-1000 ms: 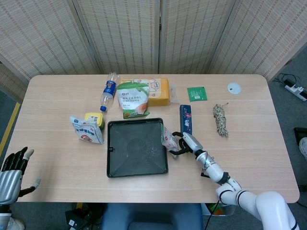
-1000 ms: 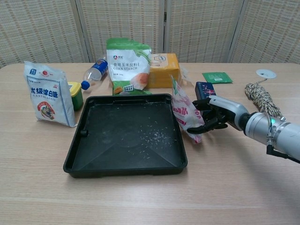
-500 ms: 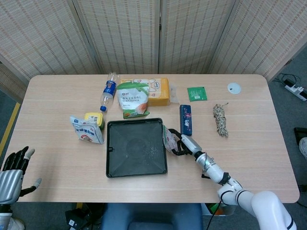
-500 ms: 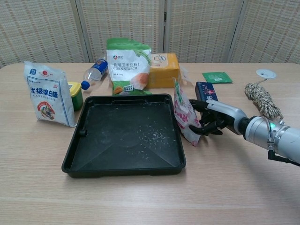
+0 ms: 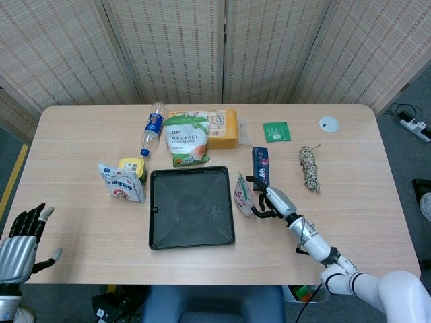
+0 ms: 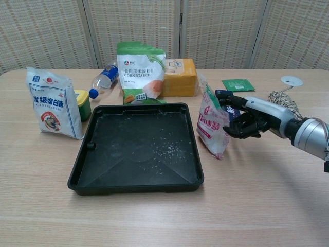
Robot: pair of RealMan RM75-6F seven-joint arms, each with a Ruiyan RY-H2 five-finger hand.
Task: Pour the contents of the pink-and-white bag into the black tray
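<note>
On the table just right of the black tray (image 6: 136, 149) your right hand (image 6: 247, 116) has let go of the pink-and-white bag (image 6: 212, 123) and is open just to its right; bag stands roughly upright, its bottom on the table, close beside the tray's right rim but outside it. From the head view the bag (image 5: 243, 194) sits between the tray (image 5: 192, 207) and your right hand (image 5: 269, 200), and I cannot tell whether it touches the rim. Tray holds a thin scatter of white grains (image 6: 164, 150) near its middle. Your left hand (image 5: 20, 245) hangs off the near left corner of the table, holding nothing, fingers spread upward, well apart from everything. A dark blue box (image 5: 260, 165) lies just behind your right hand, mostly hidden by it in the chest view. Behind the tray stands a green and white corn starch bag (image 6: 141, 72), with a yellow box (image 6: 179, 77) just right of it and a plastic bottle (image 6: 103, 80) lying on its side to its left. Left of the tray stands a white bag with blue print (image 6: 54, 103), a small yellow-lidded tub (image 6: 82, 103) right behind it. Far right side: a green packet (image 6: 236, 84), a bundle of rope (image 6: 285, 105), a small white disc (image 6: 291, 81). Woven screen panels (image 5: 222, 47) close off the back.
</note>
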